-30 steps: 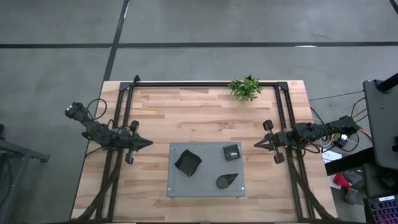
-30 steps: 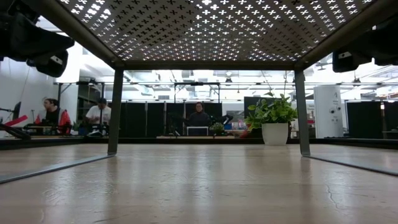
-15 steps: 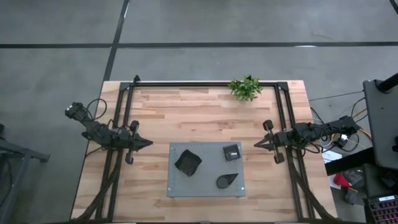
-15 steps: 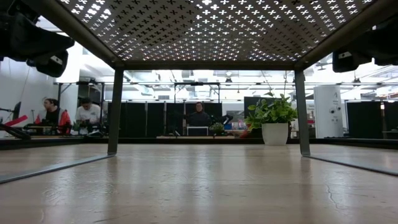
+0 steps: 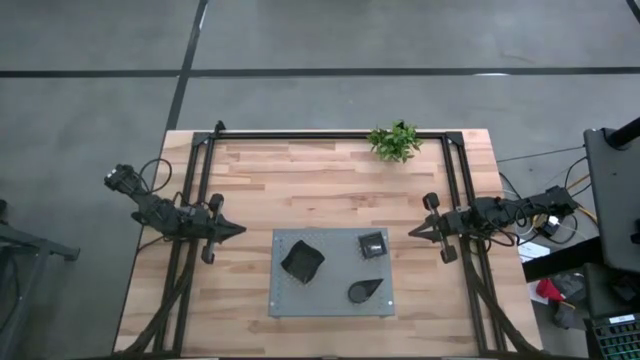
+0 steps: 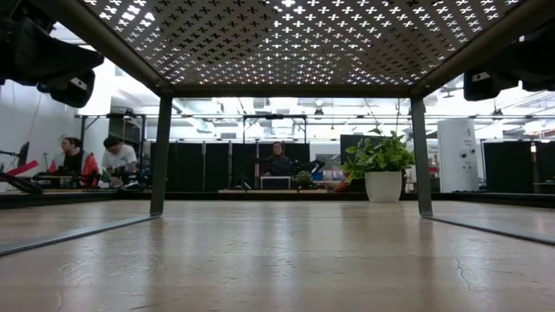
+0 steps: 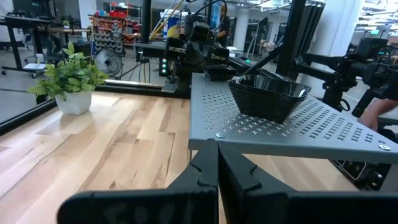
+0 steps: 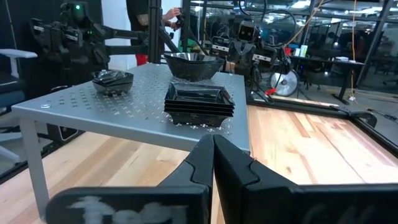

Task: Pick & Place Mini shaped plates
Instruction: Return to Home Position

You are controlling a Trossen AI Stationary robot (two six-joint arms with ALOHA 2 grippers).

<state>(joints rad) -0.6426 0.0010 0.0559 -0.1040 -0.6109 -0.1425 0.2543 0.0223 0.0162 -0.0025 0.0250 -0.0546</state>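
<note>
Three stacks of black mini shaped plates rest on a raised grey perforated platform (image 5: 332, 302) in the table's near middle. They are a larger squarish stack (image 5: 302, 260), a small square stack (image 5: 373, 243) and a teardrop stack (image 5: 366, 290). My left gripper (image 5: 240, 229) hovers shut at the table's left, level and pointing toward the platform, with the squarish stack (image 7: 268, 94) ahead of it. My right gripper (image 5: 412, 232) hovers shut at the table's right, facing the small square stack (image 8: 199, 99). Neither touches anything.
A small potted green plant (image 5: 394, 141) stands at the table's far edge. Black frame rails (image 5: 330, 134) run along the far, left and right sides. Bare wood lies between the platform and the plant. People sit in the room beyond (image 6: 117, 160).
</note>
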